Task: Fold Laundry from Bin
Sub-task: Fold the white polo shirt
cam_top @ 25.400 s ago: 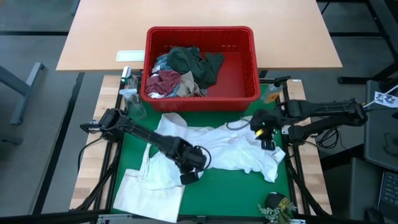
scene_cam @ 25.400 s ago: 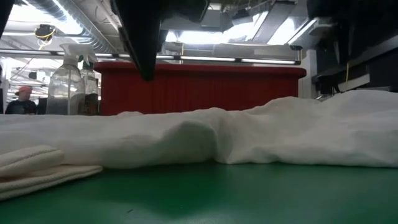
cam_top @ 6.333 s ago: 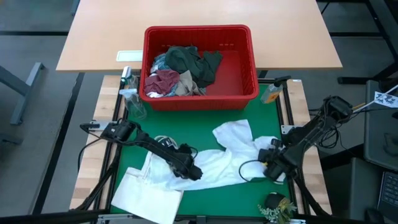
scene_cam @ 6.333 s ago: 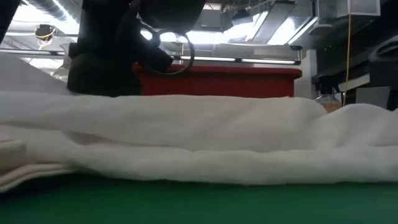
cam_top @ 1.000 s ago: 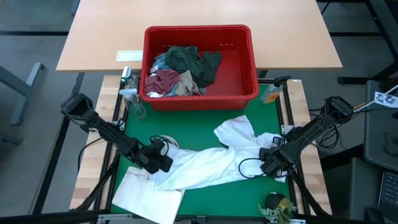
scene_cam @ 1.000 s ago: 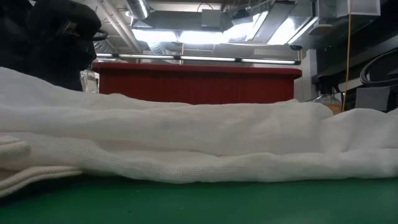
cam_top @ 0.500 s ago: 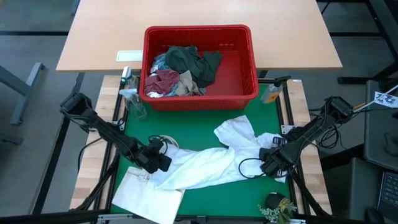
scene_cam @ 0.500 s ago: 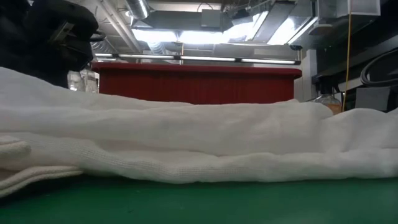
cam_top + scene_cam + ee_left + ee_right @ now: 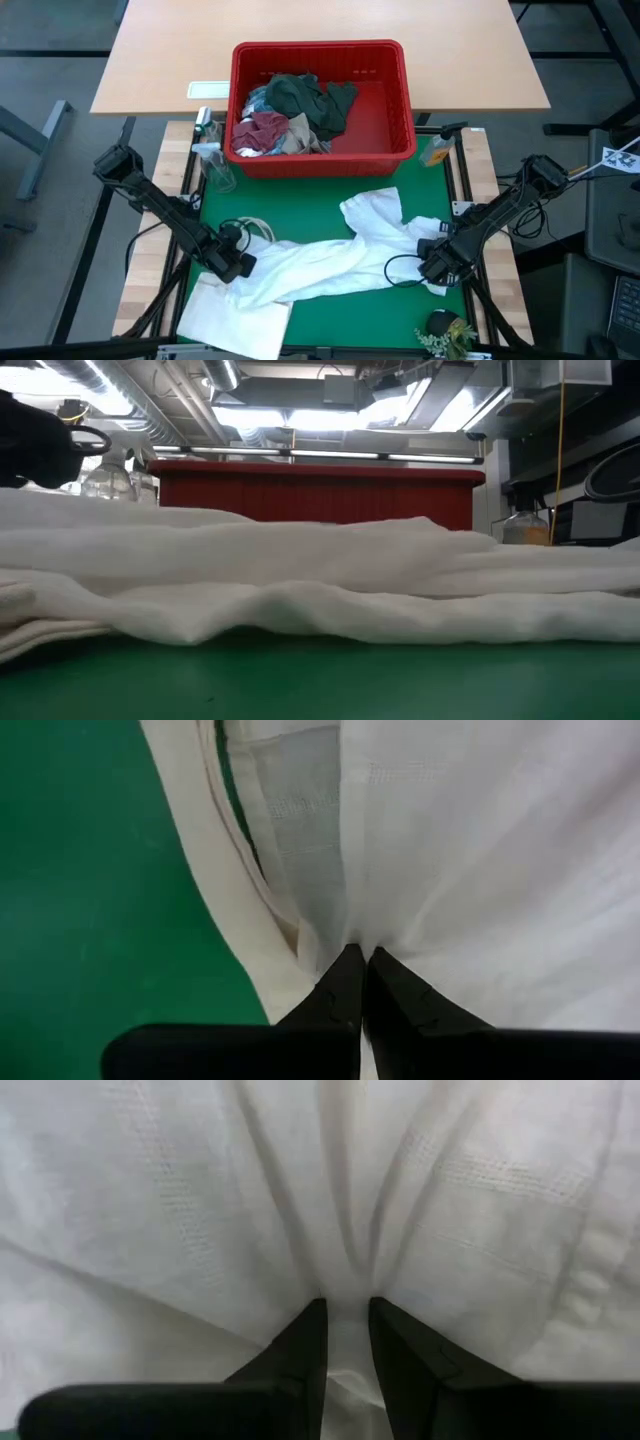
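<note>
Left gripper is clamped fully shut on the left end of the white garment, evidently to anchor it for spreading. The garment lies stretched across the green mat, in front of the red bin holding the other laundry. Right gripper pinches a fold at the opposite end, jaws narrowly parted.

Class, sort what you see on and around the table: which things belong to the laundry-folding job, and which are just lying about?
Job: white garment, pinched by left gripper and right gripper; red bin; garments in it.

Lying about: white tote bag, spray bottles, orange bottle.
</note>
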Motion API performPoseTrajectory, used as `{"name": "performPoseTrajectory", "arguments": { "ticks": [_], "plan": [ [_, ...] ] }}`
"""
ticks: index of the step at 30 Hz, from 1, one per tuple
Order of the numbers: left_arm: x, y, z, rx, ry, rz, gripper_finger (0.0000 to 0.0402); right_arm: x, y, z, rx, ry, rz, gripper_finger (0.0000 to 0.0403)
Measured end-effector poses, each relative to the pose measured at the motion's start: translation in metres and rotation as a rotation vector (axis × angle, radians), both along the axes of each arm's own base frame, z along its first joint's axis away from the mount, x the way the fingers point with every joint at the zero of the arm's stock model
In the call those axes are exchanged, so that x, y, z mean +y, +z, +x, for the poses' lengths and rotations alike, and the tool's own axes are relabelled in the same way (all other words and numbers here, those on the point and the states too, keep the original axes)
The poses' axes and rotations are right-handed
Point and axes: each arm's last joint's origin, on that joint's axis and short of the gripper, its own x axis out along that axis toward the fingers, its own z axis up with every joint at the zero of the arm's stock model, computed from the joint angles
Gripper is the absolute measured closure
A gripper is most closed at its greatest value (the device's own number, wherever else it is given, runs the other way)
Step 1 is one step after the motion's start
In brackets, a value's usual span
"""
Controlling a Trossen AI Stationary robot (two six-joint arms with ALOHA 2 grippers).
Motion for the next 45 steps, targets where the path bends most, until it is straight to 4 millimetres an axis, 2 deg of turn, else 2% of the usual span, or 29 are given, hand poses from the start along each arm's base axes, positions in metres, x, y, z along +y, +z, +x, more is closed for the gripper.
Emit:
{"name": "performPoseTrajectory", "arguments": {
  "ticks": [4,11,16,22,29,36,40,45],
  "plan": [
    [-0.002,0.000,-0.002,0.000,-0.013,0.000,0.0400,0.000,0.000,0.000,0.001,0.000,-0.001,0.0323],
    [0.000,0.000,-0.002,0.015,-0.008,0.004,0.0369,-0.001,0.000,-0.001,0.007,0.002,-0.011,0.0323],
    [0.000,0.000,-0.002,0.013,-0.006,0.004,0.0364,-0.004,0.001,-0.004,0.044,0.003,-0.040,0.0323],
    [0.000,0.000,-0.002,0.012,-0.004,0.004,0.0376,-0.008,0.018,-0.009,0.029,0.009,-0.027,0.0323],
    [0.000,0.000,-0.001,0.007,-0.005,0.010,0.0396,-0.009,0.053,-0.005,-0.179,0.003,0.022,0.0323],
    [0.000,0.000,-0.001,-0.017,0.001,0.038,0.0395,0.012,0.067,0.018,-0.498,0.042,0.253,0.0323],
    [0.001,0.000,0.000,-0.046,0.008,0.072,0.0394,0.022,0.062,0.029,-0.610,0.109,0.291,0.0323],
    [0.001,0.000,0.000,-0.048,0.007,0.074,0.0394,0.024,0.034,0.030,-0.498,0.099,0.220,0.0323]
  ]
}}
